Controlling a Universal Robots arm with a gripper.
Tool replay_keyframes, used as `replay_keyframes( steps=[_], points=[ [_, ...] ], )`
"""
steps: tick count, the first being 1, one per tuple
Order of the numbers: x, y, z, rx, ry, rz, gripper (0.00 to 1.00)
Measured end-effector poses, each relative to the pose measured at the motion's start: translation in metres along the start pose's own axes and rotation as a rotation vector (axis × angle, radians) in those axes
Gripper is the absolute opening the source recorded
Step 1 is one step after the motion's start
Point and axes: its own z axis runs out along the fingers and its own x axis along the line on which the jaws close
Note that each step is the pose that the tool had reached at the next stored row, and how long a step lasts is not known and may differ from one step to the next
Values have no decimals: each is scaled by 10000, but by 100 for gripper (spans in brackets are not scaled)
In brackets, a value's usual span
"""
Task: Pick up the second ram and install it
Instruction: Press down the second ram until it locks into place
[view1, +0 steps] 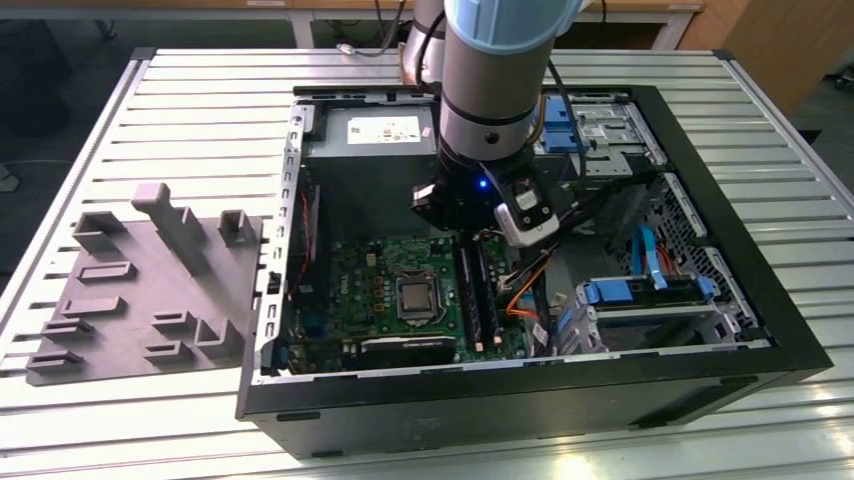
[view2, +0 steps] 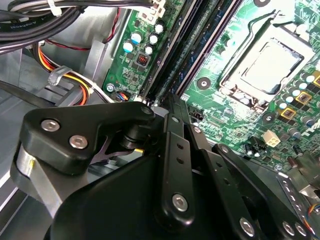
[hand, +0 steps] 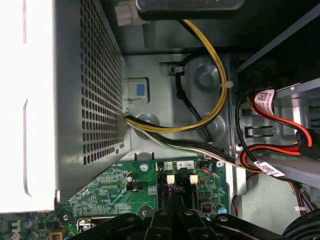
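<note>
Second ram (view1: 473, 290) upright in motherboard (view1: 380, 285) slot; top end hidden behind gripper (view1: 461, 232)

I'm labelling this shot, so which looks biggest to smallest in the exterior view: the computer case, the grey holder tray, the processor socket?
1. Computer case, biggest.
2. Grey holder tray, on the exterior view's left, clearly smaller.
3. Processor socket on the green board, smallest by far.
</note>
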Motion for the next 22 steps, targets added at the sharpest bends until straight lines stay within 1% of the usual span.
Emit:
replay_keyframes(
  steps=[2, 5, 7, 12, 15, 22],
  points=[
    [0, 0, -2, -3, -1, 0, 11],
    [-2, 5, -28, -2, -9, -1, 11],
    [-2, 6, -75, 48, -6, -1, 11],
    [-4, 17, -141, 137, -12, -4, 11],
    [-3, 18, -143, 155, -13, -4, 11],
    [-4, 7, -144, 155, -12, -4, 11]
  ],
)
